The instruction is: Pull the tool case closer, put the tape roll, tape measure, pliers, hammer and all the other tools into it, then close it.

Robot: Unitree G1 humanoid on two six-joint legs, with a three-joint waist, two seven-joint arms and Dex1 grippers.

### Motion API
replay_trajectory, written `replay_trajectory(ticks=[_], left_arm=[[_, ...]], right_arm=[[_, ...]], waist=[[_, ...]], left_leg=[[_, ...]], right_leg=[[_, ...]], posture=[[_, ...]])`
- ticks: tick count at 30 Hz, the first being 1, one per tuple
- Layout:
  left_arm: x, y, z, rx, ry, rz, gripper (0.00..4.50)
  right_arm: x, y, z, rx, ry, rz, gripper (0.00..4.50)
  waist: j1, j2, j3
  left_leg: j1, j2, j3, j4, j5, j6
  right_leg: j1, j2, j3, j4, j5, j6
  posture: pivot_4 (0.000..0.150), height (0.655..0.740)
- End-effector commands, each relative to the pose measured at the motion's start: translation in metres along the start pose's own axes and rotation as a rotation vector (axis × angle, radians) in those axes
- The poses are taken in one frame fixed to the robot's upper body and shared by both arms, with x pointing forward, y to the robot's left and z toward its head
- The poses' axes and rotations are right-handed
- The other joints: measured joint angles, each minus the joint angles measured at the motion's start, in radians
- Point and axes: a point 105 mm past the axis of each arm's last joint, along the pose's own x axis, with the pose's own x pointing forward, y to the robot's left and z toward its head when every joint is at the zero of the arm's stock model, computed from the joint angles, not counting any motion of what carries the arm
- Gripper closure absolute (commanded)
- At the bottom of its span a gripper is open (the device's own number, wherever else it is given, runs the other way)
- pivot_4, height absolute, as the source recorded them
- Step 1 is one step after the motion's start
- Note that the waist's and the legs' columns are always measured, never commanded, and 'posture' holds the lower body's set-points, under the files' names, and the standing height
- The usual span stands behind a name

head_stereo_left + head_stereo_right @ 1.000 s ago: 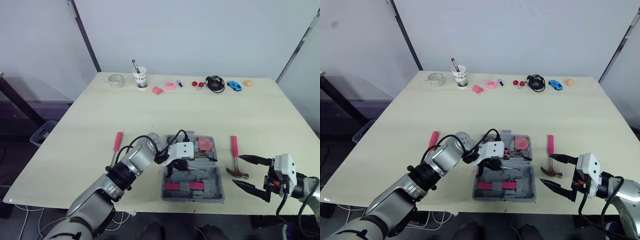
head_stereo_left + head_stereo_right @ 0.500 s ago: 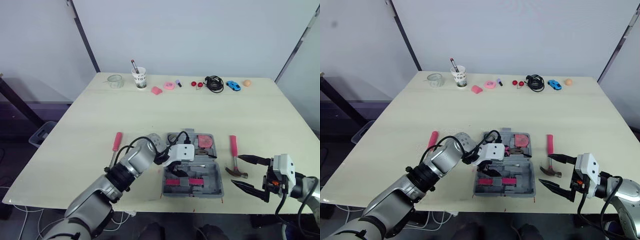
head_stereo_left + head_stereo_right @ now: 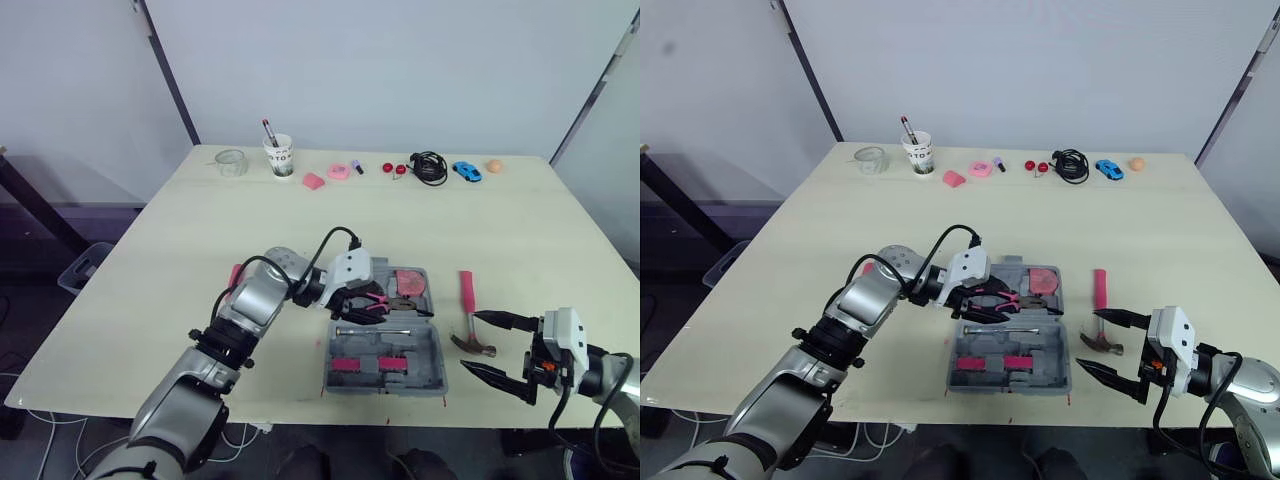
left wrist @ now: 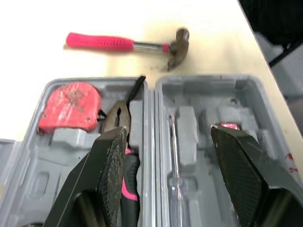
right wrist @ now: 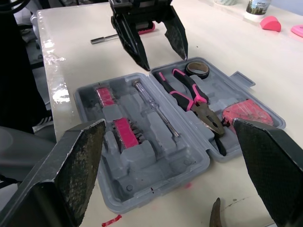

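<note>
My left pincer (image 3: pixel 360 300) hangs open over the far half of the open tool case (image 3: pixel 432 345), which sits near the front edge of the table (image 3: pixel 300 220). From the head camera it covers that half's corner. My right wrist view looks in under it and finds the tape roll (image 5: pixel 199 69) there, beside the pliers (image 5: pixel 189 94) and the red tape measure (image 5: pixel 248 113). A slim screwdriver (image 5: pixel 156 106) lies in the near half. My right pincer (image 3: pixel 472 341) is spread wide and grips nothing. The hammer (image 3: pixel 467 295) lies on the table just beside the case, its head near those tips. A loose screwdriver (image 5: pixel 109 38) lies past my left arm.
</note>
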Motion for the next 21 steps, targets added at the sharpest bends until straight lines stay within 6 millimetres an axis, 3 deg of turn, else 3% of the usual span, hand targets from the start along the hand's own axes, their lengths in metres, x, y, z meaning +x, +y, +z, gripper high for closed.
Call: replay_trajectory(ticks=[1, 2, 4, 15, 21], left_arm=[[0.001, 0.001, 0.002, 0.007, -0.081, -0.003, 3.27], [0.002, 0.0, -0.002, 0.008, -0.078, -0.006, 3.88], [0.005, 0.0, -0.017, 0.026, -0.026, -0.018, 4.45], [0.023, -0.01, -0.054, 0.04, 0.072, -0.087, 4.45], [0.028, -0.015, -0.082, -0.041, 0.158, -0.062, 4.45]], right_arm=[[0.0, -0.002, 0.009, -0.038, -0.016, 0.005, 0.0], [0.0, -0.002, 0.01, -0.039, -0.015, 0.005, 0.0], [0.0, -0.003, 0.01, -0.039, -0.014, 0.005, 0.0], [-0.003, -0.003, 0.01, -0.042, -0.005, 0.0, 0.0], [-0.005, -0.002, 0.008, -0.045, 0.006, 0.0, 0.0]], waist=[[0.0, 0.0, 0.0], [0.0, 0.0, 0.0], [0.0, 0.0, 0.0], [0.0, 0.0, 0.0], [0.0, 0.001, -0.001]], left_leg=[[0.0, 0.0, 0.0, 0.0, 0.0, 0.0], [0.0, 0.0, 0.0, 0.0, 0.0, 0.0], [0.0, 0.0, 0.0, 0.0, 0.0, 0.0], [0.0, 0.0, 0.0, 0.0, 0.0, 0.0], [0.0, 0.0, 0.0, 0.0, 0.0, 0.0]], right_leg=[[0.0, 0.0, 0.0, 0.0, 0.0, 0.0], [0.0, 0.0, 0.0, 0.0, 0.0, 0.0], [0.0, 0.0, 0.0, 0.0, 0.0, 0.0], [0.0, 0.0, 0.0, 0.0, 0.0, 0.0], [0.0, 0.0, 0.0, 0.0, 0.0, 0.0]], posture=[[0.15, 0.74], [0.15, 0.74], [0.15, 0.74], [0.15, 0.74], [0.15, 0.74]])
